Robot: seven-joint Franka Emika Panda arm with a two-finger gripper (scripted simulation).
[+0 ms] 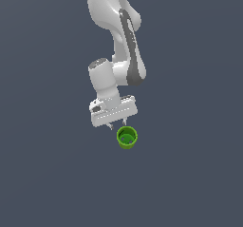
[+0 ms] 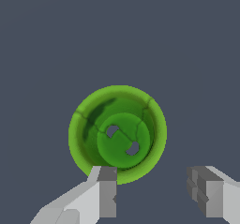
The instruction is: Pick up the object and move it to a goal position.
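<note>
The object is a small bright green round cup (image 1: pixel 127 137) with a thick rim and a darker green inside, standing upright on the dark grey ground. My gripper (image 1: pixel 117 125) hangs just above it, slightly toward the exterior view's left, and is open and empty. In the wrist view I look down into the cup (image 2: pixel 117 134). The gripper (image 2: pixel 157 192) is offset from it: one fingertip (image 2: pixel 107 190) overlaps the cup's rim and the other fingertip (image 2: pixel 206 192) stands well apart from the cup. The cup is not between the jaws.
Plain dark grey ground (image 1: pixel 190 174) fills both views. The white arm (image 1: pixel 118 41) rises above the gripper toward the top of the exterior view.
</note>
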